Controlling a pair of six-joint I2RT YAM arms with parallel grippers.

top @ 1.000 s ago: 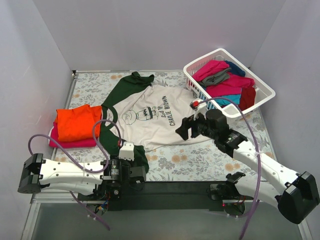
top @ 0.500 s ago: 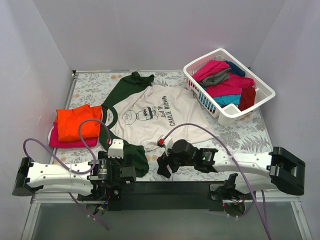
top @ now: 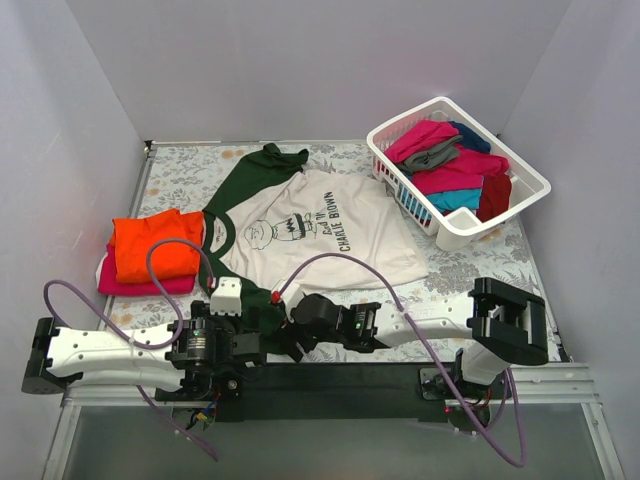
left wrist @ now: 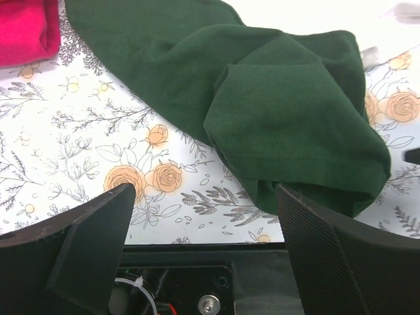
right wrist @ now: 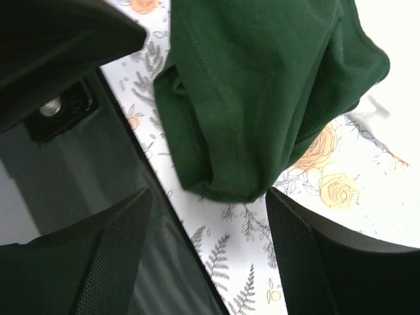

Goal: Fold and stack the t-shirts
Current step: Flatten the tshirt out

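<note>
The cream-white t-shirt with dark green sleeves lies spread on the table, print up. Its near green sleeve is bunched at the front edge. My left gripper is open, low over that sleeve; in the left wrist view the sleeve lies just ahead of the gripper, by the right finger. My right gripper is open at the same sleeve end, the gripper straddling the cover just short of it. A folded orange shirt lies on a magenta one at the left.
The white slatted basket at the back right holds magenta, grey, teal, navy and dark red shirts. The floral cover ends at a black front rail. The two grippers are close together at the front edge.
My right arm swung from beside the basket down and left to the near green sleeve at the front edge. My left gripper shifted slightly left along the front edge.
</note>
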